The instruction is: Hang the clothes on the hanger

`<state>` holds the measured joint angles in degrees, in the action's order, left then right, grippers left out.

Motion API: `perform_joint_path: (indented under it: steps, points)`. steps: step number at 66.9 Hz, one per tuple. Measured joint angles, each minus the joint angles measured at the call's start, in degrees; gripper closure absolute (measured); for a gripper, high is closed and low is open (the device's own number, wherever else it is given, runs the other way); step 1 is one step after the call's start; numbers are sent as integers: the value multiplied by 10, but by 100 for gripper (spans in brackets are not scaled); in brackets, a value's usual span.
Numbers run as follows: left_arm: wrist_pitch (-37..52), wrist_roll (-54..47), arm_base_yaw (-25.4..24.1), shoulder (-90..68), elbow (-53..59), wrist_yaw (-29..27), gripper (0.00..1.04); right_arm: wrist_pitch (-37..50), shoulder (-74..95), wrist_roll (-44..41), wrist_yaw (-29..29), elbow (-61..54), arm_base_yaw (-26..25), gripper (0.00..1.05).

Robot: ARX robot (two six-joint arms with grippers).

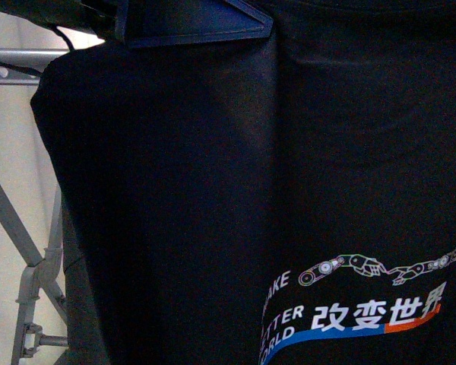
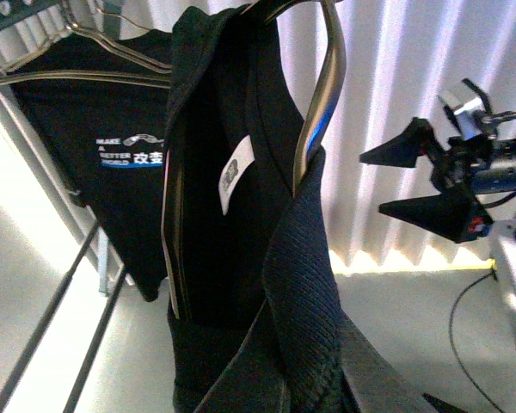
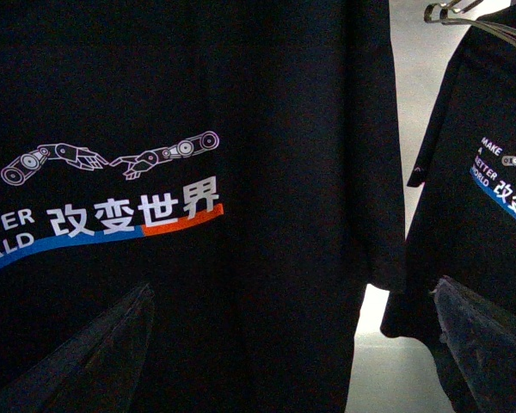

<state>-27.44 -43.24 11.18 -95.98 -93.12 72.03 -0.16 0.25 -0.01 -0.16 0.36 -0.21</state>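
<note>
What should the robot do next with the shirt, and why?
Probably swing the shirt left toward the rack: it hangs below the left claw, not on a rail, and the right claw is open and free.

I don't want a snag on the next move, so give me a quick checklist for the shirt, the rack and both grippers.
1. The shirt hangs down, print upright: ok.
2. The left gripper holds its top: cannot tell, cloth hides the jaws.
3. The right gripper is open: ok.
4. The shirt rests on the rail: cannot tell, cloth covers that stretch.
5. The second shirt sits on its wire hanger: ok.
</note>
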Motion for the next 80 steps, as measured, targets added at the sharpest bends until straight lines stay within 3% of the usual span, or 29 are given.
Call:
perform_joint_path:
  steps: [18, 20, 22, 24, 26, 34, 42, 54, 55, 62, 73, 80]
  points:
    - [1, 9, -1, 0, 0, 0, 101, 0, 0, 0, 0, 0, 0, 7]
    - [1, 10, -1, 0, 1, 0, 101, 1, 9, -14, -52, 2, -14, 7]
    - [1, 10, -2, 0, 1, 0, 101, 15, 45, -40, -158, 10, -64, 7]
    - [1, 11, -2, 0, 1, 0, 101, 50, 113, -92, -328, 36, -144, 7]
    - [1, 11, -2, 0, 1, 0, 101, 76, 158, -117, -405, 58, -195, 7]
    - [1, 11, 0, 0, 1, 0, 101, 124, 302, -210, -601, 167, -338, 7]
    - [1, 12, -3, 0, 1, 0, 101, 59, 434, -337, -695, 312, -383, 7]
    - [1, 13, -2, 0, 1, 0, 101, -186, 602, -583, -741, 564, -350, 7]
    - [1, 13, -2, 0, 1, 0, 101, -252, 626, -636, -741, 606, -342, 7]
    - [1, 13, -1, 0, 1, 0, 101, -441, 704, -823, -695, 738, -304, 7]
    - [1, 13, -2, 0, 1, 0, 101, -459, 781, -1010, -572, 848, -230, 7]
    - [1, 13, -2, 0, 1, 0, 101, -443, 812, -1044, -516, 889, -190, 7]
